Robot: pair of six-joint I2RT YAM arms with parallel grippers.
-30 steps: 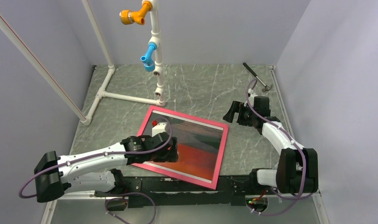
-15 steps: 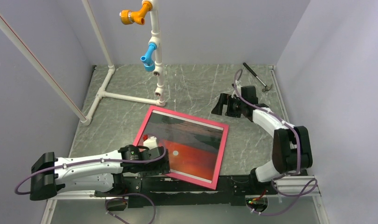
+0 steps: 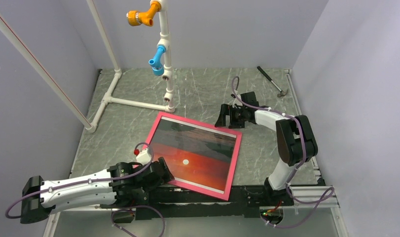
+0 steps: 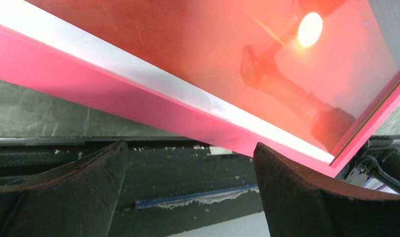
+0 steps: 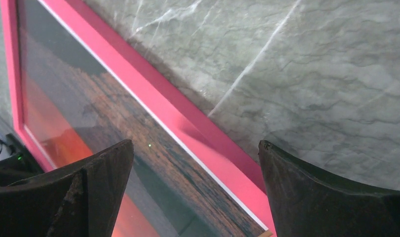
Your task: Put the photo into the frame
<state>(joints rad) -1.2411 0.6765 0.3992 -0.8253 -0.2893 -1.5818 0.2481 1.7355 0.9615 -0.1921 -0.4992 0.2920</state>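
The frame [image 3: 198, 122] is lying turned at an angle on the grey marbled table [image 3: 212, 89], in the lower middle of the overhead view. Its pink-red front is facing up and its nearest corner is reaching over the black rail [image 3: 247, 195] at the bottom. The photo [image 3: 202, 148] is showing inside it: dark water and shore toward the upper side, orange-red sky and a small white sun toward the lower side, and a thin white margin running along the pink border. Its glossy surface is reflecting an arm in the left wrist view.

The left pincer [image 3: 163, 173] is sitting at the frame's lower left edge with its fingers [image 4: 69, 187] spread wide and gripping nothing. The pink edge is running across just beyond the fingertips.

The right pincer [image 3: 226, 122] is hovering over the frame's upper right corner, also spread wide and carrying nothing. In its wrist view the pink border is crossing diagonally between the two fingers [image 5: 326, 192], with bare table on the right.

A white pipe stand [image 3: 165, 54] is rising at the upper left, and a hammer [image 3: 272, 81] is lying at the upper right.
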